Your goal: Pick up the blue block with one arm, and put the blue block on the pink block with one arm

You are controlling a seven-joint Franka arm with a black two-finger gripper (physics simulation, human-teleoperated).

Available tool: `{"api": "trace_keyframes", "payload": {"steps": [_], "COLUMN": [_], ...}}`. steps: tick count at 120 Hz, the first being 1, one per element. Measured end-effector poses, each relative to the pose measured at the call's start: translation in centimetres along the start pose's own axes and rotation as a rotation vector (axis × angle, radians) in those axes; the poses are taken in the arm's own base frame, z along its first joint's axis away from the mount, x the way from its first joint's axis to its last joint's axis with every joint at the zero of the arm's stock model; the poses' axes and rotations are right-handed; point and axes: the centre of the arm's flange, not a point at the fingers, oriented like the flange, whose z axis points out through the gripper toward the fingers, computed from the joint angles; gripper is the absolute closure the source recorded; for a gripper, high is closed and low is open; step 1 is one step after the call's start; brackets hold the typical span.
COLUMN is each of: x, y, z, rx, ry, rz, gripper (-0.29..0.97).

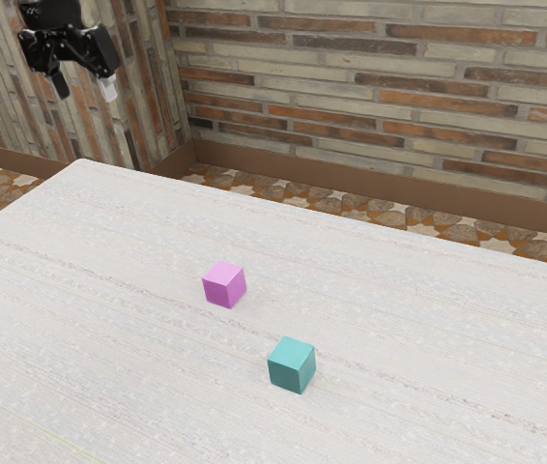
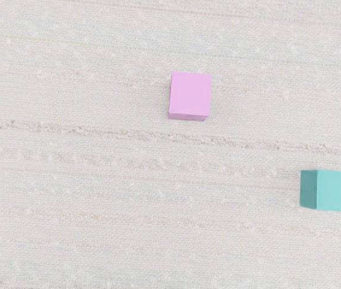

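A teal-blue block [image 1: 291, 364] rests on the white table [image 1: 80, 319], toward the front. A pink block [image 1: 224, 284] sits a short way behind it, toward the exterior view's left, and the two do not touch. My gripper [image 1: 84, 89] hangs high above the table's far left corner, open, with nothing between its fingers. From the wrist view I look straight down on the pink block [image 2: 190, 96] and the blue block [image 2: 328, 190], both lying flat and apart on the table [image 2: 98, 198].
A brick wall [image 1: 380, 87] with a brown baseboard runs behind the table, above a patterned tile floor [image 1: 351, 203]. The table's far edge runs diagonally from upper left to the right.
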Motion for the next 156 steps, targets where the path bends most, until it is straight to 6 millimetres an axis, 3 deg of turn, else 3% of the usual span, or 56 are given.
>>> {"api": "trace_keyframes", "payload": {"steps": [17,23,35,42,51,76,93,107,121,134,156], "x": [1.8,3.5,6.1,6.2,6.0,4.2,3.1,1.1,-0.9,-2.4,-2.6], "y": [1.1,2.8,9.0,11.0,11.9,15.5,18.9,20.6,23.4,24.1,25.3], "z": [2.7,5.7,12.9,17.0,20.7,29.1,32.0,35.3,37.1,39.1,40.7], "rx": [0.021,0.025,0.020,0.018,0.014,0.004,-0.009,-0.004,-0.014,-0.017,-0.028], "ry": [-0.021,-0.064,-0.138,-0.173,-0.194,-0.191,-0.143,-0.134,-0.120,-0.117,-0.079], "rz": [-0.004,0.014,0.091,0.103,0.091,0.076,0.097,0.107,0.130,0.114,0.098], "gripper": [0.00,0.00,0.00,0.00,0.00,0.00,0.00,0.00,0.00,0.00,0.00]}}
